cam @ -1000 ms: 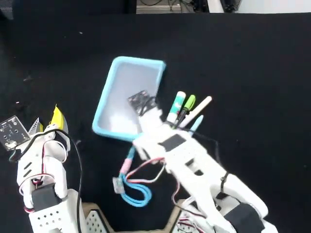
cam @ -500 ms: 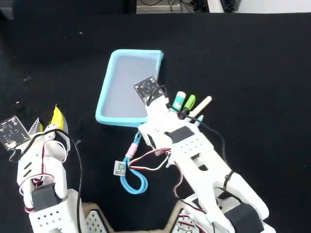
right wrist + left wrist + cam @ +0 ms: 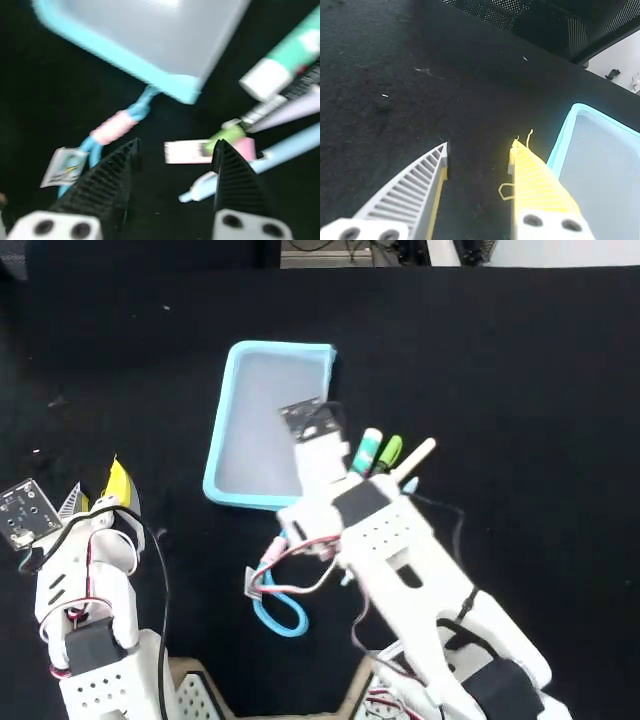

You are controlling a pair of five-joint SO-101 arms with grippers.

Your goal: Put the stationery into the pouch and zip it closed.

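1. Black ribbed plastic makes up the 2 fingers of the right gripper [image 3: 177, 147]. They stand spread apart and pinch nothing.
2. Between their tips, lower down on the table [image 3: 500, 390], lies a small white and pink piece [image 3: 187, 151]. The left finger does not touch it, but I cannot tell whether the right finger does.
3. The stationery [image 3: 388, 452] lies fanned in a cluster just beside the near right corner of the pouch [image 3: 255, 420], partly under the right arm [image 3: 400, 560].
4. In that cluster are a round green and white marker [image 3: 285, 55], a slim pale blue pen [image 3: 255, 162] and a cream pen [image 3: 418, 453].
5. The pouch is a flat rectangle with a light blue rim and a cloudy, translucent face. It lies mid-table on matt black cloth flecked with lint.
6. A blue cord [image 3: 280, 612] runs from the pouch's near corner toward the robot. It carries a pink bead [image 3: 112, 127] and a small square tag [image 3: 62, 165].
7. The left gripper [image 3: 479, 150] has 1 yellow finger [image 3: 535, 190] and 1 grey-white finger [image 3: 417, 187]. Both are ribbed and taper to a point.
8. Those 2 fingers are held part open and grip nothing, over bare cloth at the table's left, well apart from the stationery. The pouch's blue rim is near the yellow finger.
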